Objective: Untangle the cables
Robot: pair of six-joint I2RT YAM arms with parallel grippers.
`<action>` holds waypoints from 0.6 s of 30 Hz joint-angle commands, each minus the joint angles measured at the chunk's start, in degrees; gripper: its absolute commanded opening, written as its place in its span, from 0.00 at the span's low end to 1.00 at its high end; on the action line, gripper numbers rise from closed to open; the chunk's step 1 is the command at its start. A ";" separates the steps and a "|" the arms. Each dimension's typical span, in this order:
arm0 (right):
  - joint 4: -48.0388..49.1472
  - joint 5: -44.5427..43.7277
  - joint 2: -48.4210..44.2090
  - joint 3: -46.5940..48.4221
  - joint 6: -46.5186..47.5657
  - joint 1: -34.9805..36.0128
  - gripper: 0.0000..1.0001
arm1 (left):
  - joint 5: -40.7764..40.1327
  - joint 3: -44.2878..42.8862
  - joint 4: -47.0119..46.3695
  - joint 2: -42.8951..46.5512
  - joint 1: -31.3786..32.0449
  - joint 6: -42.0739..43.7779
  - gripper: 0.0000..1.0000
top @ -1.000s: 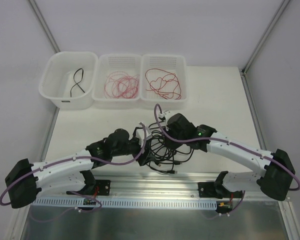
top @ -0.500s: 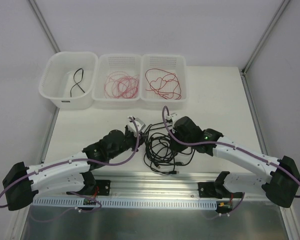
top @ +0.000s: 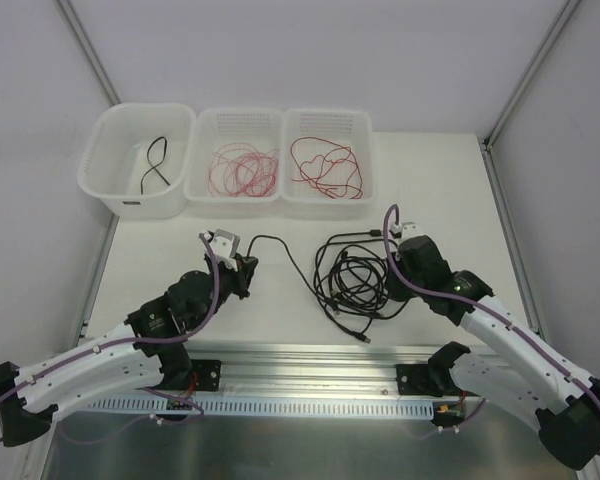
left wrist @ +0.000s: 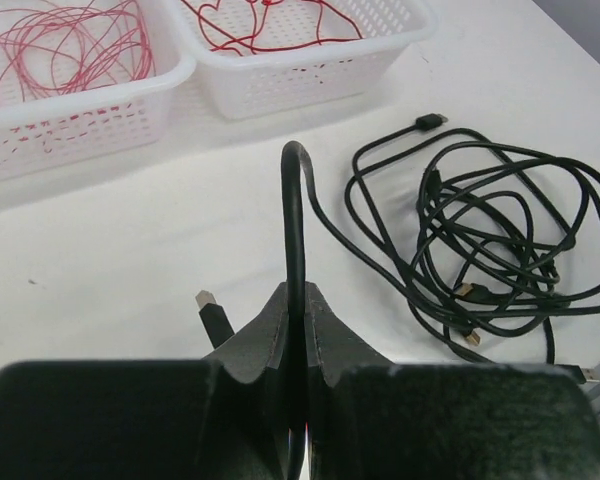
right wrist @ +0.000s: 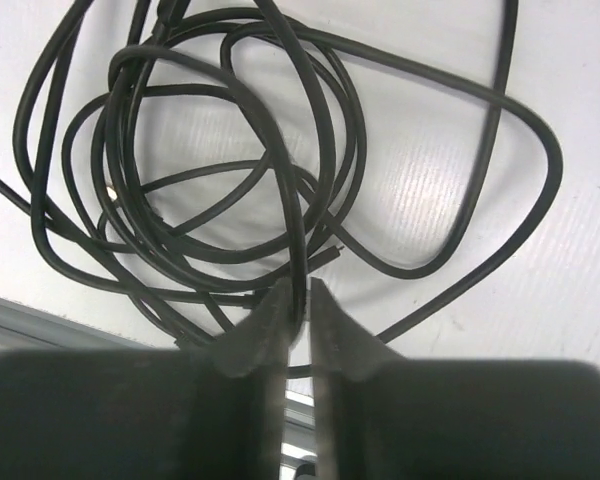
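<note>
top external: high behind both arm bases, looking down over the whole white desk [top: 430, 200] | left wrist: low and near, behind the left gripper [left wrist: 298, 300], facing ahead to the white perforated plastic baskets [left wrist: 310, 85] | right wrist: very close, looking steeply down past the right gripper [right wrist: 298, 292] | shared by all three: tangle of thin black cables [top: 355, 283]

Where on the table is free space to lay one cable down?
Free: the table between the left bin and the left arm; also right of the right basket. Crowded: around the black cables near the right end effector.
</note>
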State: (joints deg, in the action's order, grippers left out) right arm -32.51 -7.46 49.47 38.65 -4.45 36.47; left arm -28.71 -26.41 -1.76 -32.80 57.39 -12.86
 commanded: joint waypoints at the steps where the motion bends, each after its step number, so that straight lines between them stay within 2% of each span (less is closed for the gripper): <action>1: -3.17 -2.12 -1.92 0.89 0.14 -0.52 0.19 | -3.99 -1.27 3.60 3.17 -0.17 -3.57 0.00; 2: -3.52 -1.51 -1.84 1.24 0.32 -0.43 0.25 | -2.94 -2.66 3.87 3.35 -0.17 -3.40 0.00; 3: -3.44 -0.63 -1.84 1.60 0.67 -0.35 0.37 | -0.41 -3.46 3.96 3.27 -0.17 -3.05 0.00; 7: -0.98 4.81 -3.59 4.31 2.86 2.46 0.55 | 7.69 -8.82 5.01 -0.86 -0.17 -1.64 0.00; 10: 0.78 6.32 -2.98 7.22 4.01 6.32 0.58 | 12.52 -13.83 5.28 -4.46 -0.17 -1.55 0.00; 14: 5.86 11.32 4.21 10.47 5.77 10.10 0.59 | 15.43 -20.50 5.36 -6.58 -0.17 -2.08 0.00; 18: 13.51 14.84 12.30 9.52 4.63 11.34 0.69 | 17.37 -23.68 5.45 -5.62 -0.17 -2.52 0.00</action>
State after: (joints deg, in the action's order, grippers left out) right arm -26.13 2.61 56.55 48.25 0.10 47.03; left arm -14.46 -46.02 5.96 -39.92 57.32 -14.52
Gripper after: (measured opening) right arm 0.670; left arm 0.030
